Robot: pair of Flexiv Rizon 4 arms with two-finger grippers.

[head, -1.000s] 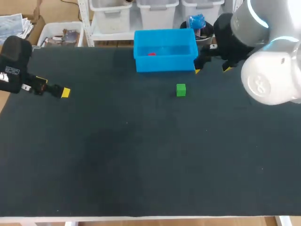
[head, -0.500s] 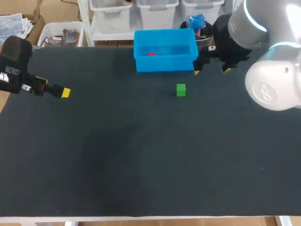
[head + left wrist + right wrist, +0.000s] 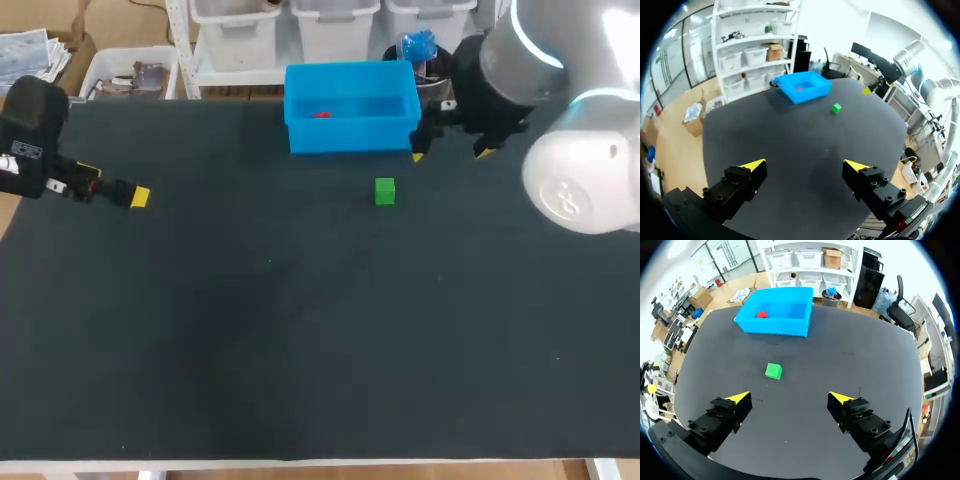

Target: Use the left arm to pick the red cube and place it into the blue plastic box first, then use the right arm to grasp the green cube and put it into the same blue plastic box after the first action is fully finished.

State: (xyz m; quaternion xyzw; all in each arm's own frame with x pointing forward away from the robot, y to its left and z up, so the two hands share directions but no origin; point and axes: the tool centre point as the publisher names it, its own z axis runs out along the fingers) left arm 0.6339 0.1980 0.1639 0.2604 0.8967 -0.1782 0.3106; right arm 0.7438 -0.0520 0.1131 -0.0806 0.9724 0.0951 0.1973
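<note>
Right wrist view shows the right tool (image 3: 789,398) spread wide and empty over the desk (image 3: 850,360), with the green cube (image 3: 773,371) lying ahead of its fingers. Farther ahead stands the blue plastic box (image 3: 772,326), with the red cube (image 3: 761,314) inside it. The left tool (image 3: 805,165) is likewise spread wide, gripping nothing, well apart from box and cubes.

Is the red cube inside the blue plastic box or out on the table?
Inside. The red cube lies within the walls of the blue plastic box; the green cube alone sits on the table.
</note>
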